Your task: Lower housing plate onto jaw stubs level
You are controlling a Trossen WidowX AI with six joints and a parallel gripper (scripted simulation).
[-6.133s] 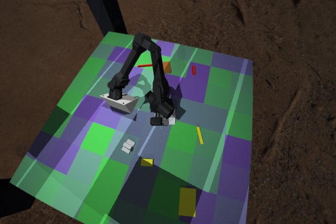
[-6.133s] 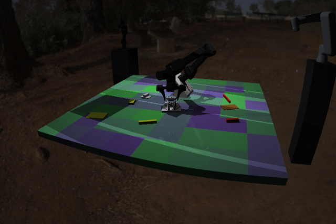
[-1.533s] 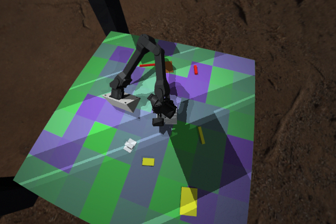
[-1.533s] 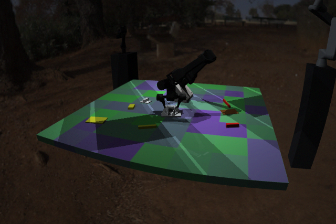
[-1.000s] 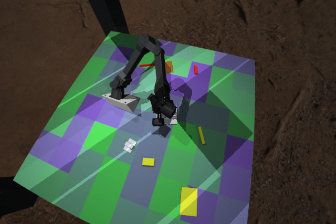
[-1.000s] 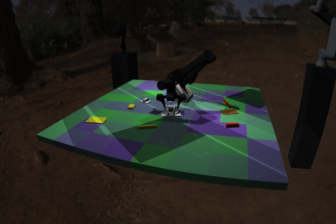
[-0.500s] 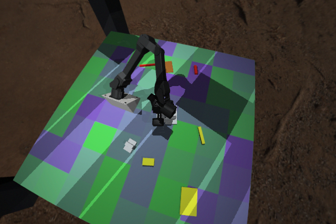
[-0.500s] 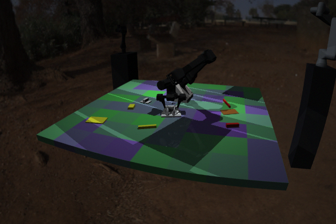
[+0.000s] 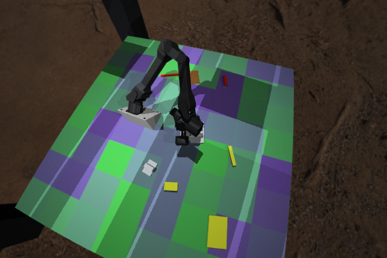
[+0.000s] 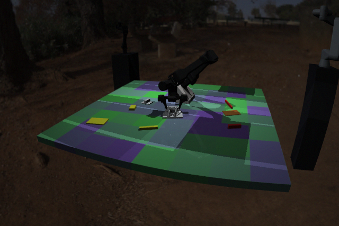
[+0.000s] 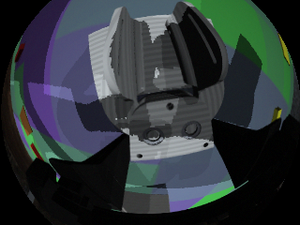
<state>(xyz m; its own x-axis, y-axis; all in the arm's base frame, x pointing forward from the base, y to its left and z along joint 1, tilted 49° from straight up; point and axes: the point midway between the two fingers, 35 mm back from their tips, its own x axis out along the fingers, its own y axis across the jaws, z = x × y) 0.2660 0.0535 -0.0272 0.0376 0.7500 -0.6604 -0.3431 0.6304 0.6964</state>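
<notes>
Housing plate, seen from the top, shows partly beside the fingers and wrist. Exterior view: it is low between the downward fingers, above a pale base on the tabletop. Wrist view: the fingers clamp its sides; two curved uprights stand beyond them. Whether it sits level, I cannot tell.

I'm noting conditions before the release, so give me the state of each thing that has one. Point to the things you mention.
Gripper (image 9: 188,133) (image 10: 172,108) (image 11: 169,129): shut on the housing plate
Housing plate (image 11: 177,115): between the jaws; fully seated or not, cannot tell
Large yellow plate (image 9: 217,232) (image 10: 97,120): lying flat
Small yellow block (image 9: 170,186) (image 10: 132,107): lying flat
Orange plate (image 9: 195,77) (image 10: 231,113) (image 11: 25,120): lying flat
</notes>
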